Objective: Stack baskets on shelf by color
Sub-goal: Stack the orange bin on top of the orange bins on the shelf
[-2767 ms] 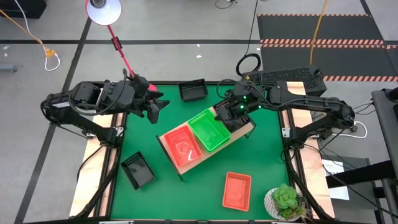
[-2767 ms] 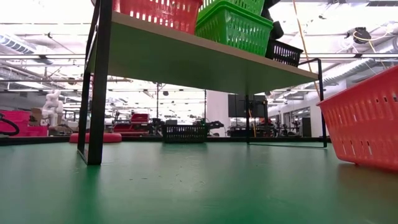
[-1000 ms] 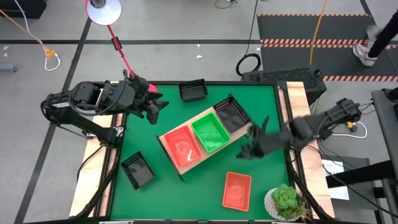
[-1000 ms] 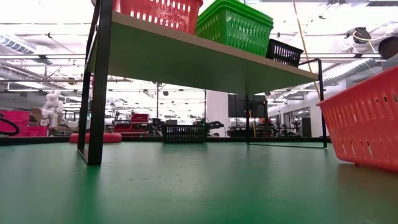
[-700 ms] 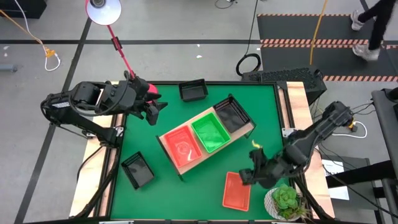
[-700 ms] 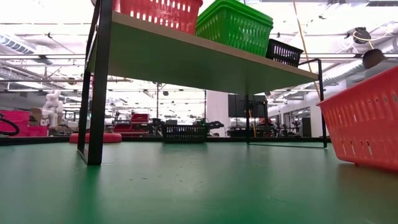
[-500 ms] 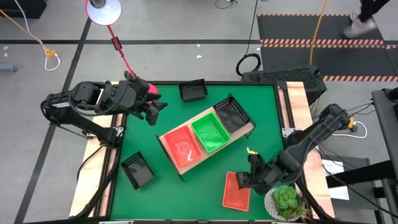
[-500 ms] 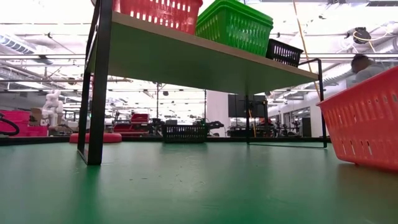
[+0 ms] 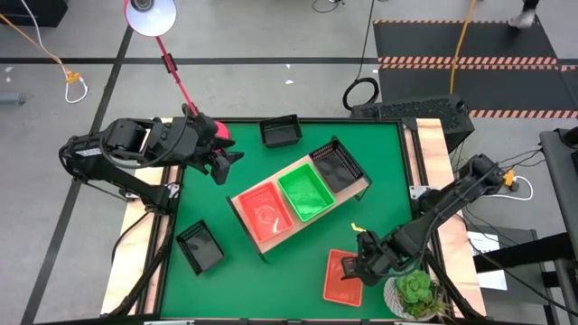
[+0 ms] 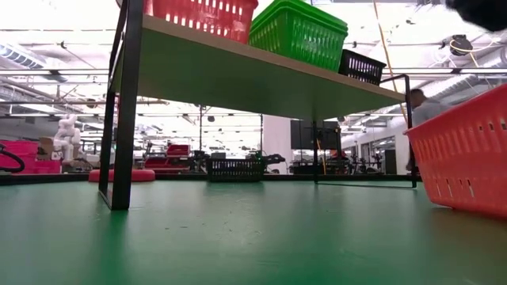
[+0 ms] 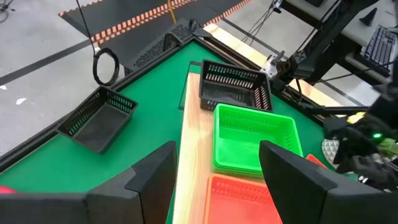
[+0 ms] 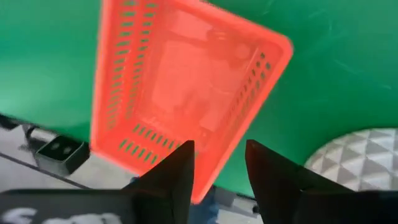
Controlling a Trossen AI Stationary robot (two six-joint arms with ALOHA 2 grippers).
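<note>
The shelf (image 9: 354, 190) stands slantwise mid-table and carries orange-red baskets (image 9: 265, 213), green baskets (image 9: 304, 191) and a black basket (image 9: 336, 167) side by side. A loose orange-red basket (image 9: 340, 282) rests on its bottom near the table's front edge. My right gripper (image 9: 354, 264) hovers open over that basket's far right part; in the right wrist view its fingers stand either side of the basket's wall (image 12: 211, 163), not plainly touching it. Two loose black baskets lie on the mat, one at the far edge (image 9: 281, 131) and one at the near left (image 9: 200, 246). My left gripper (image 9: 231, 159) waits open, left of the shelf.
A white pot with a green plant (image 9: 411, 293) stands at the near right corner, close beside the right arm and the orange-red basket. A lamp on a red stem (image 9: 152, 16) leans over the far left corner. A person (image 10: 416, 103) shows in the room behind.
My right gripper has swung from beside the shelf's right end toward the table's near edge and come down over the loose orange-red basket. The upper green basket has settled down into the green stack; the other baskets and the shelf have kept their places. A person has walked along the floor beyond the table's far right.
</note>
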